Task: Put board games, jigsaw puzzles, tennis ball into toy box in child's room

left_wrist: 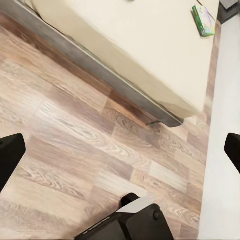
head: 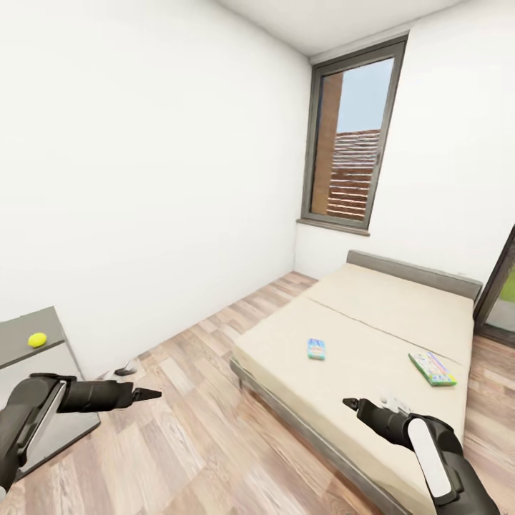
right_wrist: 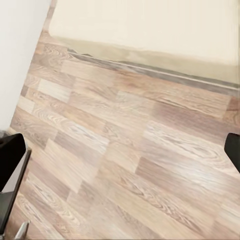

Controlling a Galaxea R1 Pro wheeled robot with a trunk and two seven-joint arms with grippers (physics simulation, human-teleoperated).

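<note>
Plainly, two board games [head: 316, 348] on the bed [head: 357, 336], print unreadable

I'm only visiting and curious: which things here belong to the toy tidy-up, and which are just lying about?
Part of the job:
- two board games on the bed
- tennis ball on the table

Just there:
- window

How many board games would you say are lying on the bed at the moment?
2. A small blue board game lies near the middle of the bed; a green-edged board game lies nearer its right edge, by the right gripper. None seems hidden.
</note>
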